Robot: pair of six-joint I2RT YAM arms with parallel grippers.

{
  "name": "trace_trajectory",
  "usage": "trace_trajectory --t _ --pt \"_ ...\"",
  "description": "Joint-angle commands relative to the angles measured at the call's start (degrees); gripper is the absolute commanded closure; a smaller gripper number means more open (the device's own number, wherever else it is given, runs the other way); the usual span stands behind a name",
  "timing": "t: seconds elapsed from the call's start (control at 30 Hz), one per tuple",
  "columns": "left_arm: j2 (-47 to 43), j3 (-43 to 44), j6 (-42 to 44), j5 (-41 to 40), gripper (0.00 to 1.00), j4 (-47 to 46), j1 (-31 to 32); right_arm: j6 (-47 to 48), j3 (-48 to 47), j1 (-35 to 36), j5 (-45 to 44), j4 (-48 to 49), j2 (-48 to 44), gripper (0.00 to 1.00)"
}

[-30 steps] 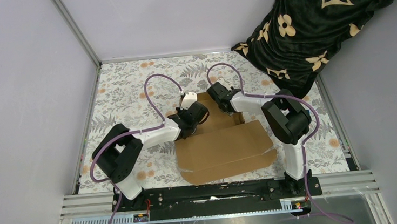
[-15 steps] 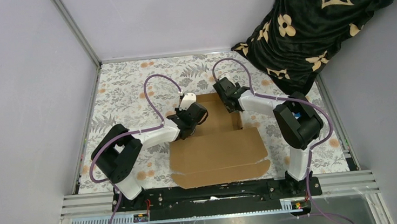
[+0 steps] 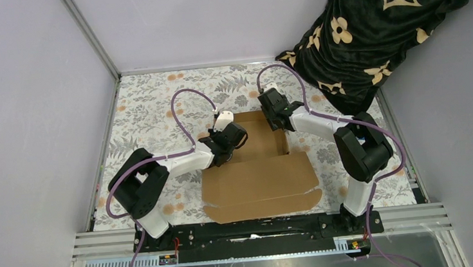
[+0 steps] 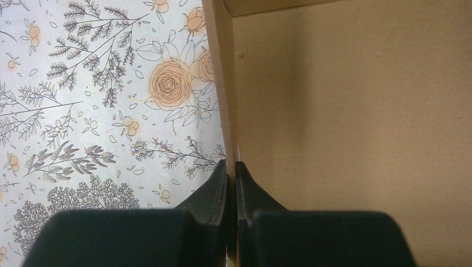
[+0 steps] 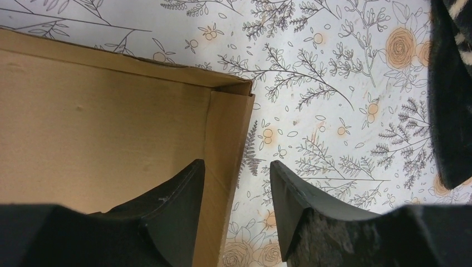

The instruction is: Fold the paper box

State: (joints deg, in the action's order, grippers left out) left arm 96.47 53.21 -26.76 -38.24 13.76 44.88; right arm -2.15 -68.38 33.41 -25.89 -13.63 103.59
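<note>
The paper box (image 3: 261, 182) is shown lying partly folded on the floral table (image 3: 154, 108). Its left wall is pinched by the left pincer (image 4: 231, 164); its right wall is straddled by the spread right pincer (image 5: 236, 165).

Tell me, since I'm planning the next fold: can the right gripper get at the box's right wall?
Likely yes: the right gripper is open astride the right wall of the paper box, one finger each side.

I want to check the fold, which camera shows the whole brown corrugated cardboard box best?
The top external view: the entire brown corrugated cardboard box shows, walls raised at the far end, front flap flat. The left wrist shows only one side wall; the right wrist only a corner.
</note>
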Motion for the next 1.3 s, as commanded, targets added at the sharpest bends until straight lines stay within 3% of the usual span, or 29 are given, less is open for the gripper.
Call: trace_trajectory --t 0.0,0.27,0.8,0.97,1.27 --pt "0.5 -0.4 2.0 -2.1 1.0 2.5 -0.3 -0.7 -0.1 0.0 0.1 -1.6 -1.0 0.48" --pt "0.6 -0.3 2.0 -2.1 1.0 2.5 -0.3 -1.5 1.2 0.0 -1.2 -1.2 2.8 0.58" --pt "0.3 -0.6 1.5 -2.8 1.0 2.5 -0.3 -1.1 3.4 1.5 -4.3 -3.4 4.4 0.63" --pt "0.4 -0.8 1.4 -3.0 1.0 2.5 -0.3 -1.0 4.2 1.9 -6.5 -4.3 4.2 0.72" --pt "0.3 -0.5 1.9 -3.2 1.0 2.5 -0.6 1.9 2.7 2.6 -18.4 -6.2 6.0 0.9"
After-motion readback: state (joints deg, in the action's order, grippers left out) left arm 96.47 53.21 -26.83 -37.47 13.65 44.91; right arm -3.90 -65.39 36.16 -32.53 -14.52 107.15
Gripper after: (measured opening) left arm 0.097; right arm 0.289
